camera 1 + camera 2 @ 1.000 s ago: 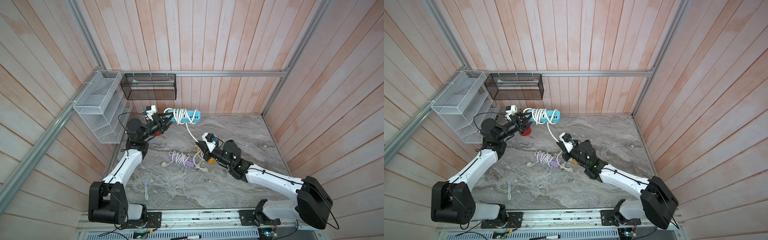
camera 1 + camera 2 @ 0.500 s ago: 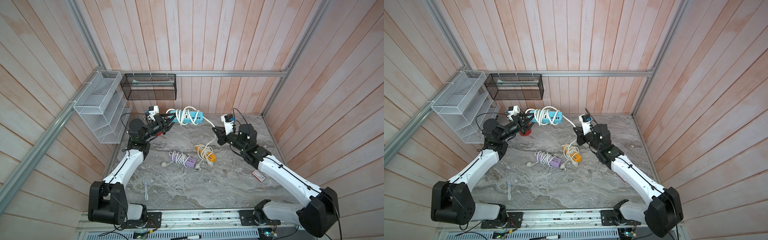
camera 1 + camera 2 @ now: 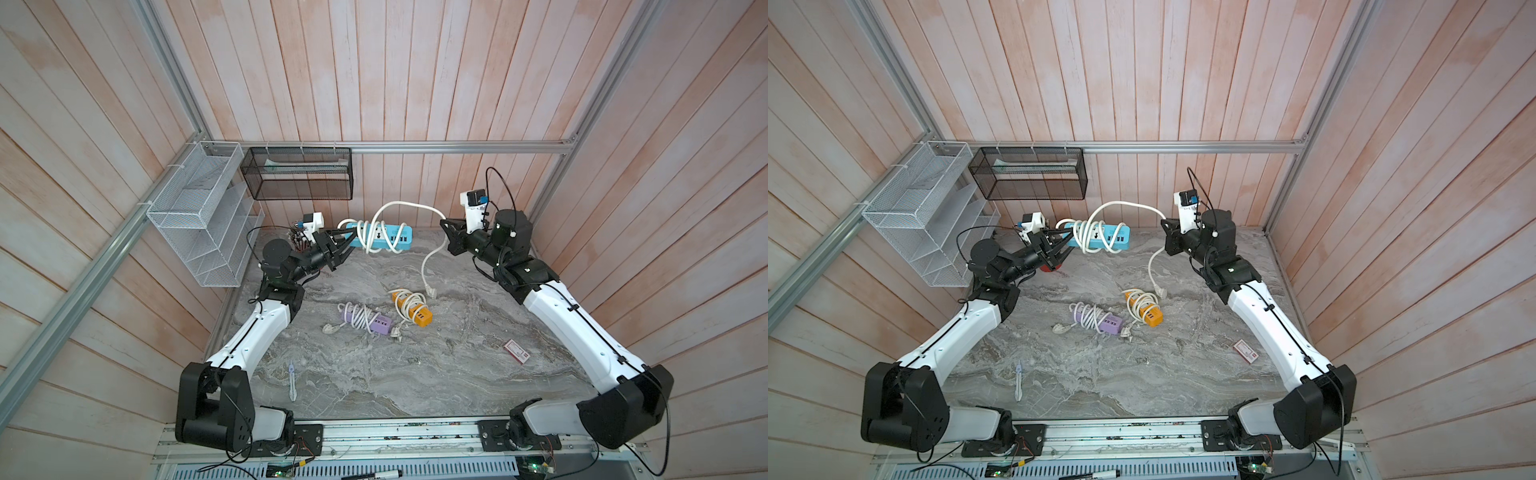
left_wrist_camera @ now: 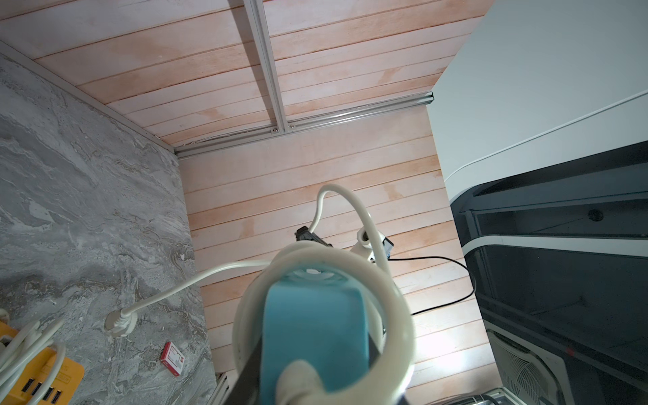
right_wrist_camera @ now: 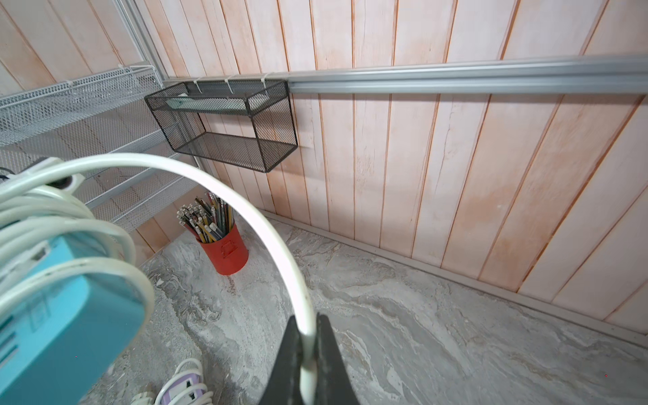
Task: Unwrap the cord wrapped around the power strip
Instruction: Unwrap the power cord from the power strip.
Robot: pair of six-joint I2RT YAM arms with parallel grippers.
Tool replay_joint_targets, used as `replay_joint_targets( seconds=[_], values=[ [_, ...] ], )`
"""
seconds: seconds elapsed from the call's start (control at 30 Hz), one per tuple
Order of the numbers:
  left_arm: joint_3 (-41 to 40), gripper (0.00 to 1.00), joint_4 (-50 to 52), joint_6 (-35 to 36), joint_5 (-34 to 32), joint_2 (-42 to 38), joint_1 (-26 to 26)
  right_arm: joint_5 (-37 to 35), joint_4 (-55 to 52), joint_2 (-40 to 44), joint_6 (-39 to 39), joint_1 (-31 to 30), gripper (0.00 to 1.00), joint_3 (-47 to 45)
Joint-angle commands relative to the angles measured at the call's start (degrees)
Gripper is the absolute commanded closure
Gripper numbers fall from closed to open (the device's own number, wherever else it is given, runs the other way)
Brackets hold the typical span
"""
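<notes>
Power strip (image 3: pixel 380 237), blue with white cord (image 3: pixel 409 204) looped round it, is held up at the back of the tabletop (image 3: pixel 457 353) — left jaws grasping its end, right jaws clenched on a loose stretch of cord arching away — plug (image 3: pixel 432 293) down at the tabletop.

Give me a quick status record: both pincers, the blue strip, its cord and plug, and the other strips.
left pincer: shut on one end of the blue strip
right pincer: shut on the cord
cord: one loop drawn out in an arc from the strip to the right pincer; several turns around the strip
plug: free, down near the orange strip
orange strip, purple strip: on the table, both wrapped, neither touched by a pincer
</notes>
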State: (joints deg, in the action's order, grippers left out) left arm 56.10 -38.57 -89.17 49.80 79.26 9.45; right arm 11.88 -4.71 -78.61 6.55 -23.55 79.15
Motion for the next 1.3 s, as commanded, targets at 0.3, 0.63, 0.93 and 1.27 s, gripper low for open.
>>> replay_joint_targets(
  seconds=[0.3,0.63,0.93,1.27],
  values=[
    [-0.88,1.0,-4.61,5.75,-3.21,5.34,-0.69,6.52,-3.29,5.72,-6.13,0.19,1.0,4.0],
    [9.53,1.0,-7.42,6.17,-6.09,14.38,-2.5,7.64,-13.58,11.1,-7.76,-1.04,1.0,-0.44],
    [15.2,1.0,-11.56,3.29,-6.83,16.05,-2.51,4.8,-25.38,9.8,-7.4,-1.86,1.0,-1.38],
    [14.94,1.0,-15.47,-0.75,-6.71,13.68,-2.58,0.76,-30.2,7.11,-5.44,-0.87,1.0,-3.72]
  ],
)
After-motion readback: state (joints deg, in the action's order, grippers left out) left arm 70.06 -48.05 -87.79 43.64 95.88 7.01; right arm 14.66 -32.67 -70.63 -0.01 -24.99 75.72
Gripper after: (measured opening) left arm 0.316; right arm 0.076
